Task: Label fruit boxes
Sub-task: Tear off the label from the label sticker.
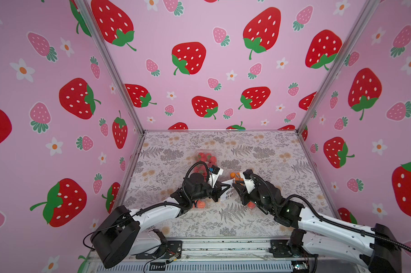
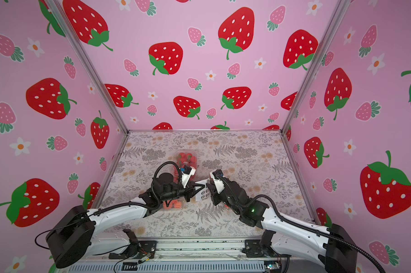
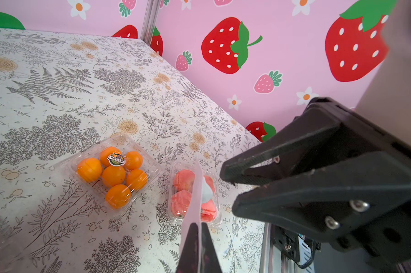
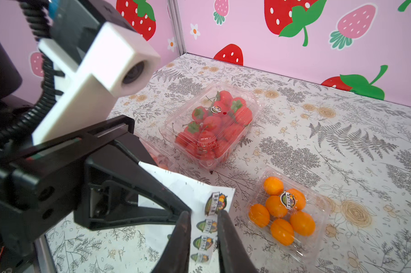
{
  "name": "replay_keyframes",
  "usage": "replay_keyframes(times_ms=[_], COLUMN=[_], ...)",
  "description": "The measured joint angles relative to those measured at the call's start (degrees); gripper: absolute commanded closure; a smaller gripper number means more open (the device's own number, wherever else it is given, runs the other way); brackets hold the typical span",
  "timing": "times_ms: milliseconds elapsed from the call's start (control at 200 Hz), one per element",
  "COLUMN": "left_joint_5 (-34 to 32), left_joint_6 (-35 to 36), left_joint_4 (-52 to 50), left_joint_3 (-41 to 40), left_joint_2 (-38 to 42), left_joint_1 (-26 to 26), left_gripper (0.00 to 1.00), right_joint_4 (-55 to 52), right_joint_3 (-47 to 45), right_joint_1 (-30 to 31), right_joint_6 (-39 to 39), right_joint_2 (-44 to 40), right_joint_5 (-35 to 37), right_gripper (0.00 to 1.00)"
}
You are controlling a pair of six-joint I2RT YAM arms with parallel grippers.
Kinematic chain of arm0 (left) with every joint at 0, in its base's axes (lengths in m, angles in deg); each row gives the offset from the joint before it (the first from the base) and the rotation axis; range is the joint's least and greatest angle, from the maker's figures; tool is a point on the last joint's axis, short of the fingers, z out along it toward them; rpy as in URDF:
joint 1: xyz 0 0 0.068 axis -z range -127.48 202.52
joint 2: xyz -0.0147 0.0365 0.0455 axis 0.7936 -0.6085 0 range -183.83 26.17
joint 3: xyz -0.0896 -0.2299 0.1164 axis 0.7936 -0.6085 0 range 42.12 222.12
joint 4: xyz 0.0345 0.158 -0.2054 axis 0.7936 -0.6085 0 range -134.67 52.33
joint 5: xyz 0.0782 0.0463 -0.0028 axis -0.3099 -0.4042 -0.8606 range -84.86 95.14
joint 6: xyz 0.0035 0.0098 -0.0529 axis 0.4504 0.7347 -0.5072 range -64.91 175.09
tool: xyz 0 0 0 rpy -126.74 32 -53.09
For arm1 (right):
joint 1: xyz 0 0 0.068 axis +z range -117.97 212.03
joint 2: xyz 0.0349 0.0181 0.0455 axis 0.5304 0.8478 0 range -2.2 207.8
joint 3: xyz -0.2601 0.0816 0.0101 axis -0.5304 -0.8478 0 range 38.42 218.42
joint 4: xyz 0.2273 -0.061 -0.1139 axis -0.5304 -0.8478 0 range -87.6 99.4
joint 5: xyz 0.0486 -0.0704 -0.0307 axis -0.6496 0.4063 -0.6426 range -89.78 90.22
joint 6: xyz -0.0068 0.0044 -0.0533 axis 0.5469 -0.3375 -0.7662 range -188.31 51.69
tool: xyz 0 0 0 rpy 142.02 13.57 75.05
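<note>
My left gripper (image 3: 198, 224) is shut on the edge of a white sticker sheet (image 4: 188, 191) and holds it above the table between the arms (image 1: 227, 191). My right gripper (image 4: 203, 212) is open, with a finger on each side of the sheet's column of round stickers. The strawberry box (image 4: 214, 127) and the orange box (image 4: 285, 212) each carry a round sticker on the lid. A small box of peach-pink fruit (image 3: 182, 186) lies beside the orange box (image 3: 112, 175). A larger peach-pink box (image 1: 199, 204) is mostly hidden under my left arm.
The boxes lie in the middle of the floral table (image 1: 259, 151), the strawberry box (image 1: 205, 158) farthest back. Pink strawberry-print walls close the table on three sides. A metal rail (image 1: 223, 245) runs along the front edge by the arm bases.
</note>
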Motion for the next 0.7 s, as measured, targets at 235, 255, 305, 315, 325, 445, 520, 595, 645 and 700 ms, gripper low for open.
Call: replay_keyframes(times_ms=[235,255,305,315,325,445,520,595,645,700], left_joint_5=[0.0,0.0,0.1,0.1,0.1,0.0,0.0,-0.6,-1.0,-1.5], left_joint_6=[0.0,0.0,0.0,0.0,0.0,0.0,0.0,0.0,0.0,0.0], left_joint_4=[-0.1,-0.1,-0.1,-0.1,-0.1,-0.1,-0.1,-0.2,-0.3,-0.6], left_joint_3=[0.0,0.0,0.0,0.0,0.0,0.0,0.0,0.0,0.0,0.0], left_joint_2=[0.0,0.0,0.0,0.0,0.0,0.1,0.1,0.3,0.6,1.1], left_joint_1=[0.0,0.0,0.0,0.0,0.0,0.0,0.1,0.1,0.1,0.1], left_gripper=[1.00,1.00,1.00,1.00,1.00,1.00,1.00,1.00,1.00,1.00], right_joint_4=[0.8,0.8,0.8,0.8,0.8,1.0,1.1,1.0,0.8,0.5], right_joint_3=[0.1,0.1,0.1,0.1,0.1,0.1,0.1,0.1,0.1,0.0], right_joint_1=[0.0,0.0,-0.1,-0.1,-0.1,-0.1,-0.1,-0.1,-0.1,-0.2], right_joint_6=[-0.1,-0.1,-0.1,0.0,-0.1,0.0,-0.3,-0.3,-0.3,-0.2], right_joint_2=[3.4,3.6,4.1,4.1,4.2,4.3,4.3,4.1,3.7,3.1], right_joint_5=[0.5,0.7,1.2,1.2,1.4,2.2,2.4,2.7,3.0,3.2], right_gripper=[0.80,0.83,0.87,0.88,0.89,1.00,1.00,1.00,1.00,1.00])
